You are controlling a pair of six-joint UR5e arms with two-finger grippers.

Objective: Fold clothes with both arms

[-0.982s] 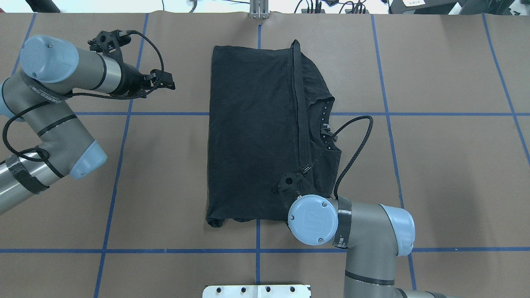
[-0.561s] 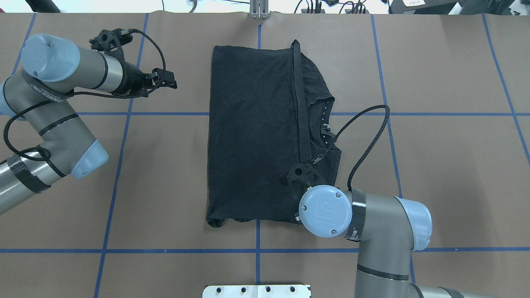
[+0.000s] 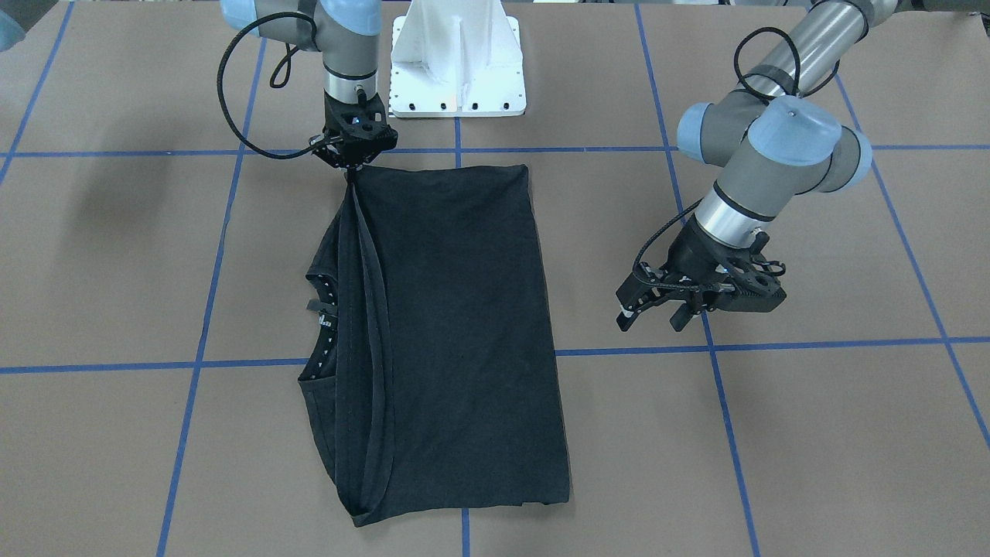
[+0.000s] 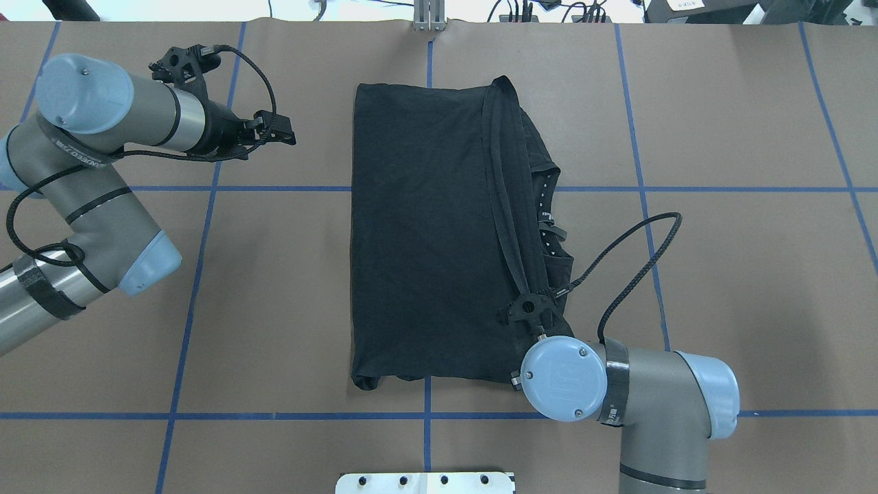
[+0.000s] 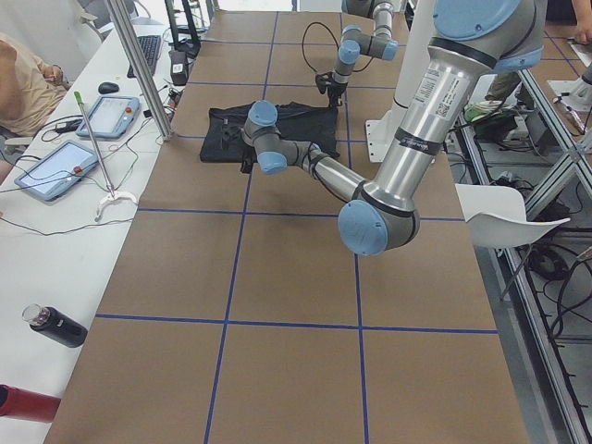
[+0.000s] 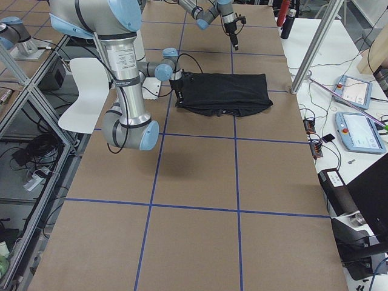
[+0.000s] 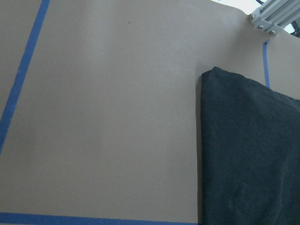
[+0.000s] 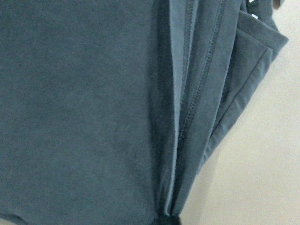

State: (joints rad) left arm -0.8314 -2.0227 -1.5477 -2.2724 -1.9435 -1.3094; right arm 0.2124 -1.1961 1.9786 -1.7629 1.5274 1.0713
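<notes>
The black T-shirt (image 4: 425, 226) lies folded lengthwise in the middle of the table, its collar and a sleeve showing at the right side (image 4: 545, 219). It also shows in the front view (image 3: 456, 333). My right gripper (image 3: 353, 166) is shut on the shirt's folded hem at the near right corner and pulls the fold taut. From overhead the gripper (image 4: 529, 317) is mostly hidden under the wrist. The right wrist view shows the fabric (image 8: 84, 103) gathered to a pinch at the bottom. My left gripper (image 4: 285, 134) is open and empty above the table left of the shirt; it also shows in the front view (image 3: 651, 317).
The white pedestal base (image 3: 456, 70) stands at the near edge behind the shirt. Blue tape lines (image 4: 206, 189) cross the brown table. An aluminium post (image 4: 429, 17) stands at the far edge. The side table holds tablets (image 5: 106, 116) and bottles (image 5: 55, 326).
My right arm has moved right and toward the base with the hem in its grip. The fold now runs slanted and the shirt has slid slightly nearer. The left arm has barely moved.
</notes>
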